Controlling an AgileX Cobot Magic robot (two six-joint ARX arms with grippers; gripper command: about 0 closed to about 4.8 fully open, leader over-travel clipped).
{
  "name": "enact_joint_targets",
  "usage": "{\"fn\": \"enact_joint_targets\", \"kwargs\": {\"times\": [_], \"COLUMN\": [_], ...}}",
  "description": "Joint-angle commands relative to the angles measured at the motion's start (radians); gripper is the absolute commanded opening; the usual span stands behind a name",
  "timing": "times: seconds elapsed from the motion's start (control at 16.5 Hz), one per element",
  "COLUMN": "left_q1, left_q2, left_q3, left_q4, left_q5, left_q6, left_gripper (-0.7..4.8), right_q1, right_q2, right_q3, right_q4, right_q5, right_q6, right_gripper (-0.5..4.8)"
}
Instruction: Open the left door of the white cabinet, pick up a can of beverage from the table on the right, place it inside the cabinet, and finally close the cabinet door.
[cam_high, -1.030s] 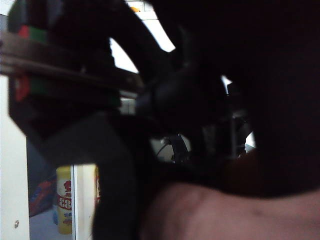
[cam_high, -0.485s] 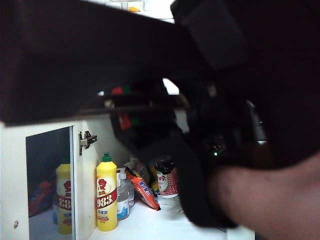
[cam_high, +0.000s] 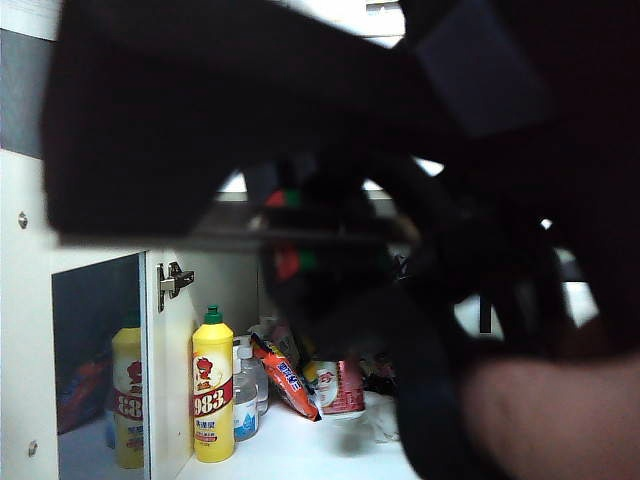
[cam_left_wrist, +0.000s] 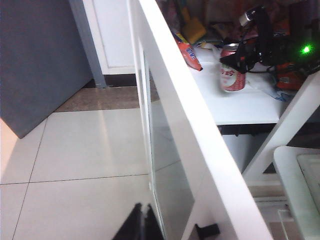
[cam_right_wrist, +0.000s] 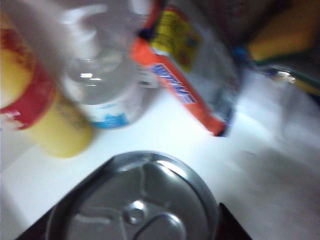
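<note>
In the cabinet are 1 red can of beverage (cam_left_wrist: 232, 75) and 1 yellow bottle (cam_high: 212, 390) reading "983". The right gripper (cam_left_wrist: 239, 52) holds the can; the left gripper (cam_left_wrist: 142, 225) is closed, empty, beside the left door (cam_left_wrist: 175, 125).

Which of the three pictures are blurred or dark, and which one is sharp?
Exterior view: a dark, out-of-focus arm fills most of the frame; only the yellow bottle area is lit and clear. Right wrist view: motion blur smears everything, though the can of beverage top is readable. Left wrist view: sharp and bright, with the left door glass reflecting the floor.
</note>
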Motion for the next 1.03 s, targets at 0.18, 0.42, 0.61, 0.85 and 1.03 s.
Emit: {"fn": "enact_joint_targets", "kwargs": {"times": [0.18, 0.42, 0.61, 0.85, 1.03], "left_q1": [0.002, 0.002, 0.002, 0.002, 0.002], "left_q2": [0.002, 0.004, 0.004, 0.004, 0.004], "left_q3": [0.002, 0.002, 0.002, 0.002, 0.002], "left_q4": [0.001, 0.001, 0.0, -0.001, -0.001], "left_q5": [-0.008, -0.008, -0.008, -0.008, -0.008], "left_q6": [-0.002, -0.002, -0.002, -0.002, -0.002], "left_gripper": [-0.05, -0.05, -0.05, -0.05, -0.05], "right_q1": [-0.006, -0.006, -0.016, -0.019, -0.023], "right_q2": [0.027, 0.038, 0.058, 0.06, 0.063], "right_q3": [0.01, 0.01, 0.01, 0.01, 0.01], "right_q4": [0.379, 0.424, 0.536, 0.52, 0.534], "right_q5": [0.028, 0.084, 0.185, 0.188, 0.443], "right_q6": [-0.015, -0.03, -0.063, -0.048, 0.097], "right_gripper": [1.12, 1.12, 1.12, 1.11, 1.01]}}
